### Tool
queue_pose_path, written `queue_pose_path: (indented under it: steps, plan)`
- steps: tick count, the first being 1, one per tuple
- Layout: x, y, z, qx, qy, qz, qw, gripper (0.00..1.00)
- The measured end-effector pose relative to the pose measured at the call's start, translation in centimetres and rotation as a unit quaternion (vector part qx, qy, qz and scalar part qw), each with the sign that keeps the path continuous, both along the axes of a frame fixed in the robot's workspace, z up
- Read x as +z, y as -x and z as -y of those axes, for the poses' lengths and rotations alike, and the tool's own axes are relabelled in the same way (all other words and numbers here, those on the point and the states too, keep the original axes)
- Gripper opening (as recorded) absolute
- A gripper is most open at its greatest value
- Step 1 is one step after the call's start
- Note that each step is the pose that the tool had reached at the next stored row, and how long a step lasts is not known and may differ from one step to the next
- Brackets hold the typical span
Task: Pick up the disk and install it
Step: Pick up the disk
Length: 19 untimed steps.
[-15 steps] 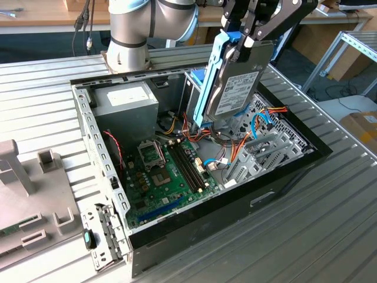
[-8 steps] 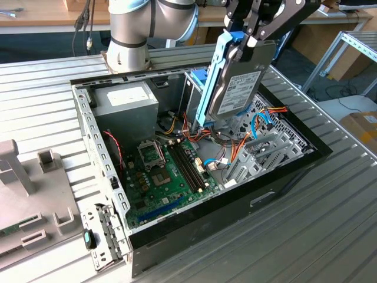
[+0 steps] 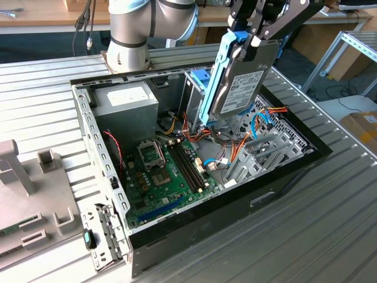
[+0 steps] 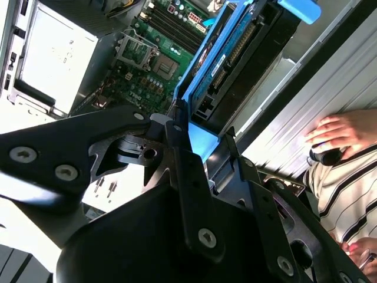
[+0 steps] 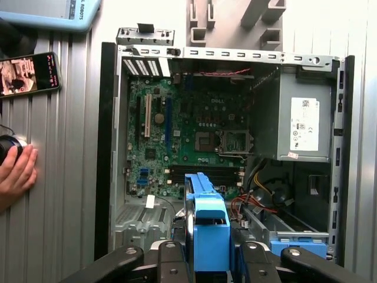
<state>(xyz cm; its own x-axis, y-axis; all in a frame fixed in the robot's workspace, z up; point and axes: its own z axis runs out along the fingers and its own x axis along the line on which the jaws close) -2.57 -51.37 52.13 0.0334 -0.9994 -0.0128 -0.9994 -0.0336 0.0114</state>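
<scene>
Pincer (image 3: 254, 40) clamps the hard drive (image 3: 238, 88), upper right in the exterior view, hanging seemingly clear above the open computer case (image 3: 291, 172).

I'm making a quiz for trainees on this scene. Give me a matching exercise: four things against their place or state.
1 disk
2 motherboard
3 power supply
4 hand

A resting on the table beside the case
B clamped in the gripper above the case
C green, flat inside the case
D grey box with white label, in a case corner

Pairs: 1-B; 2-C; 3-D; 4-A
</scene>
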Motion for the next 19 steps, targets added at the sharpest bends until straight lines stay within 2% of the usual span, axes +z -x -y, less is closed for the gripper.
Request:
queue_pose_path:
  steps: [10,19]
  plan:
    - [0.00,-2.34,-0.04,0.000,0.0000,0.0000,1.0000,0.36]
    - [0.00,-2.62,-0.04,0.000,0.0000,0.0000,1.0000,0.36]
